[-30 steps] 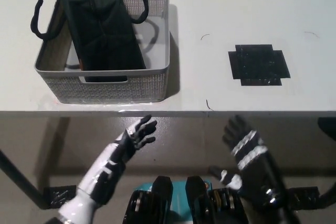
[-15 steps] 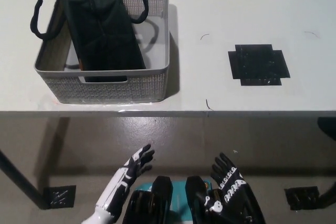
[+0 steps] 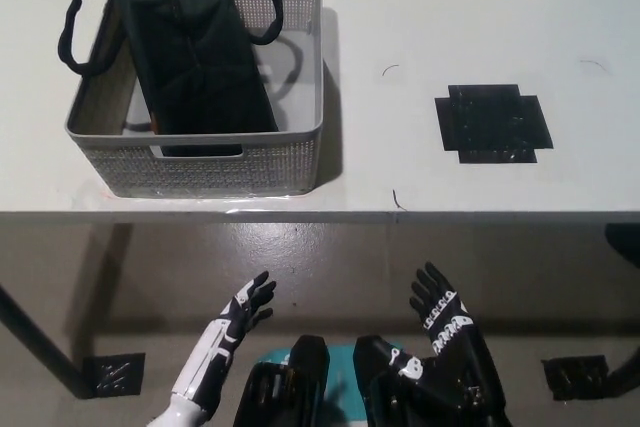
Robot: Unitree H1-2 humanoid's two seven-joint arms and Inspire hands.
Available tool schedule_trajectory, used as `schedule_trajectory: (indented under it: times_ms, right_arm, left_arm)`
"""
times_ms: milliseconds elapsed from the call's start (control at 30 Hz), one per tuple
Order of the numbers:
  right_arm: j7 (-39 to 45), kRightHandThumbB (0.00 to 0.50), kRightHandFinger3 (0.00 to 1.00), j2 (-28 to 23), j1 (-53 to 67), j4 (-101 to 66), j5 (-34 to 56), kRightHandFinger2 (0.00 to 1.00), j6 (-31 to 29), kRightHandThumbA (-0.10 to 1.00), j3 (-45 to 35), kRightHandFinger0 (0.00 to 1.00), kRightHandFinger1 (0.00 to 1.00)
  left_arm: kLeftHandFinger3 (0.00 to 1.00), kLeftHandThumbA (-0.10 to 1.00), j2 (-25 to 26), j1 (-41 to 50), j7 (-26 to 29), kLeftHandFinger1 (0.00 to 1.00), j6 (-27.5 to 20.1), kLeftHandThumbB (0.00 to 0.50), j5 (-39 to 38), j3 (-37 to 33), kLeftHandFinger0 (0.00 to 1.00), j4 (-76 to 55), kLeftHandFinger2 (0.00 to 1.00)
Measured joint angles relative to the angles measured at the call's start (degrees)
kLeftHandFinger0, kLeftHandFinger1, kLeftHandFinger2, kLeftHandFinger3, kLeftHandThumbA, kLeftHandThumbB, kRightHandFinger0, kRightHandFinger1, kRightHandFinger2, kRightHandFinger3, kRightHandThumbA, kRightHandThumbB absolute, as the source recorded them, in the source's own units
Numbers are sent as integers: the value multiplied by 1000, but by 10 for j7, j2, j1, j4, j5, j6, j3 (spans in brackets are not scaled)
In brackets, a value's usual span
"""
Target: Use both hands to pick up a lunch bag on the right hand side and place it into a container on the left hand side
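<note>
A black lunch bag point(image 3: 190, 47) lies slanted inside the grey woven container point(image 3: 300, 162) at the table's left, its loop handles draped over the rim. My white left hand point(image 3: 245, 309) hangs below the table's front edge at lower left, open with fingers spread, holding nothing. My black right hand point(image 3: 437, 309) is at lower middle-right, also below the table edge, open and empty. Both hands are well clear of the container and bag.
A black tape cross point(image 3: 493, 123) marks the white table point(image 3: 450, 27) on the right. The table's front edge runs across the picture's middle; a dark table leg point(image 3: 35, 342) slants at lower left, over grey floor.
Both hands have dropped lower and pulled back from the table's edge toward my body. The bag and container have not moved.
</note>
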Motion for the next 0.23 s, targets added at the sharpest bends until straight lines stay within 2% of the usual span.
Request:
schedule_trajectory:
  times_ms: [233]
  right_arm:
    - [-1,146,1000,-2,-2,4,-2,1000,-1,1000,0,1000,1000]
  left_arm:
    - [1000,1000,-1,6,9,1000,0,178,0,8,1000,-5,1000]
